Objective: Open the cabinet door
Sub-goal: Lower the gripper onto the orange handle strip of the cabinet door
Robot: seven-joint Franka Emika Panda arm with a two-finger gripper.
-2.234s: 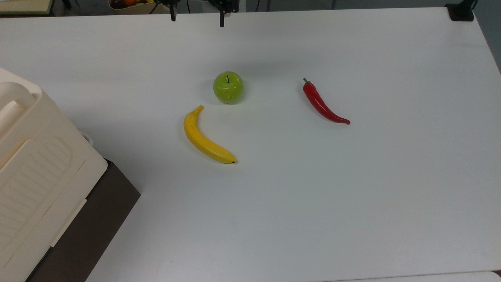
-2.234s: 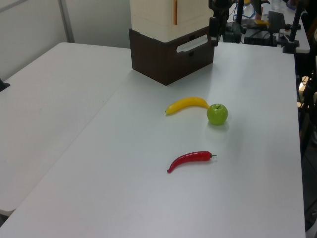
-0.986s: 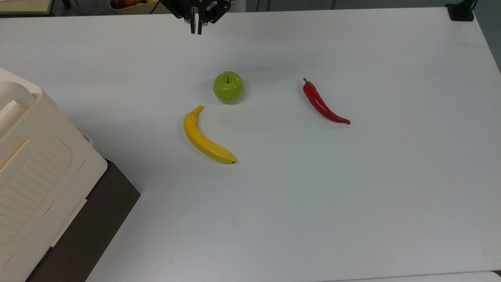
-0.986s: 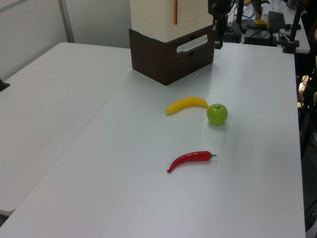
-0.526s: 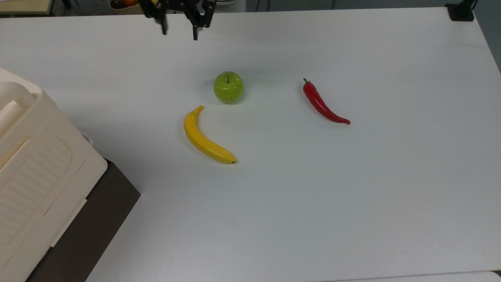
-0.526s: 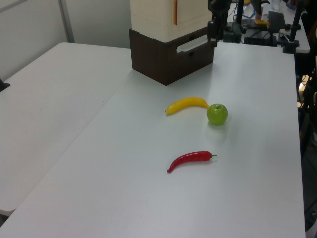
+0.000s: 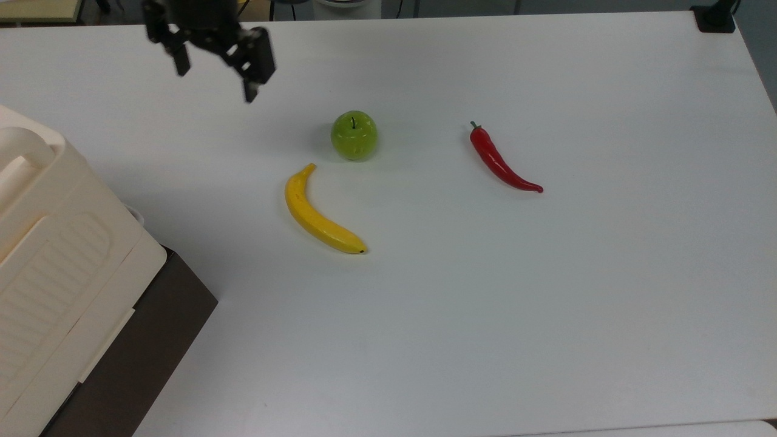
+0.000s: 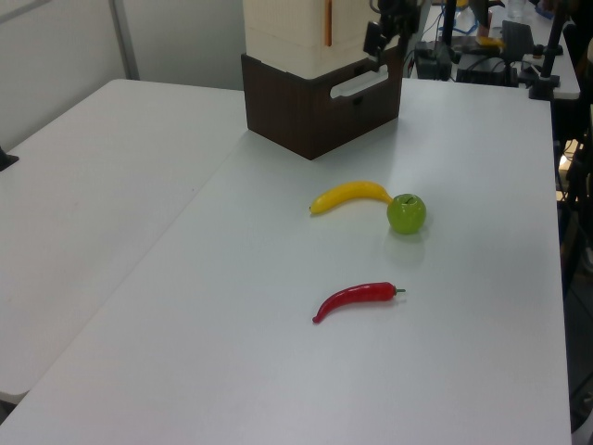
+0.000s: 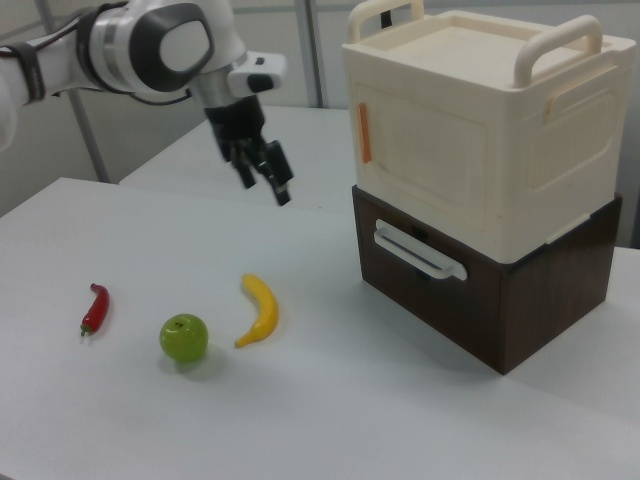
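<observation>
The cabinet (image 7: pixel 61 261) is cut off by the top view's left edge. Its top is cut off in the left view.

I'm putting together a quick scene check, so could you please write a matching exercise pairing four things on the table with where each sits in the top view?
Things:
1. apple
2. banana
3. chilli
4. cabinet

Places, all in the top view:
A. at the top view's left edge
B. farthest to the top view's right of the four
C. just below and left of the green fruit
D. between the end effector and the red item

Pairs: 1-D, 2-C, 3-B, 4-A
</observation>
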